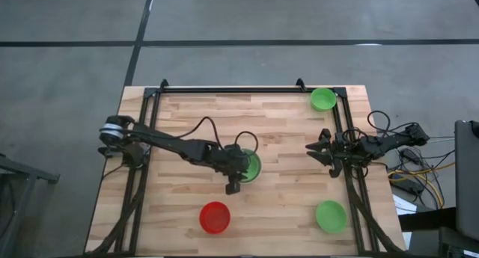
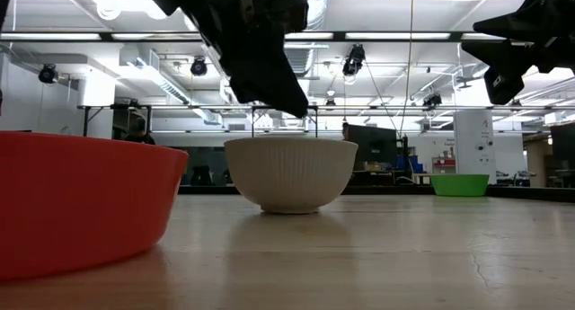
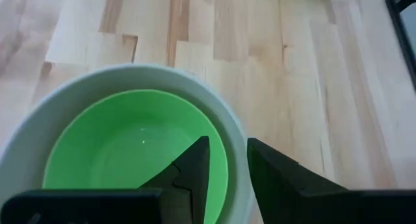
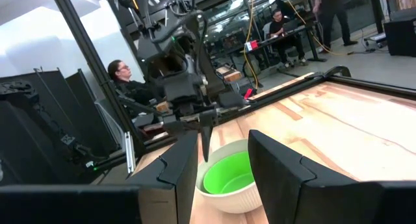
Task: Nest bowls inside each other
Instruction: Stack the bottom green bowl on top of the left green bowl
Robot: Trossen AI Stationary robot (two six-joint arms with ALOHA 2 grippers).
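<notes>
An off-white bowl (image 1: 259, 158) stands on its base at the table's middle, and a green bowl (image 1: 251, 167) sits nested inside it. Both show in the left wrist view, the off-white bowl (image 3: 130, 74) around the green bowl (image 3: 130, 146). My left gripper (image 1: 238, 179) hovers open just above the near side of the off-white bowl's rim (image 3: 239, 146), one finger on each side of it, touching nothing. Its tip (image 2: 296, 108) is clear of the off-white bowl (image 2: 290, 173). A red bowl (image 1: 215, 217) rests near the front edge. My right gripper (image 4: 224, 159) waits open at the right.
A second green bowl (image 1: 323, 99) stands at the far right corner and a third (image 1: 330, 215) at the near right. Black frame rails (image 1: 352, 138) run along the table's sides. People sit at desks beyond the table in the right wrist view.
</notes>
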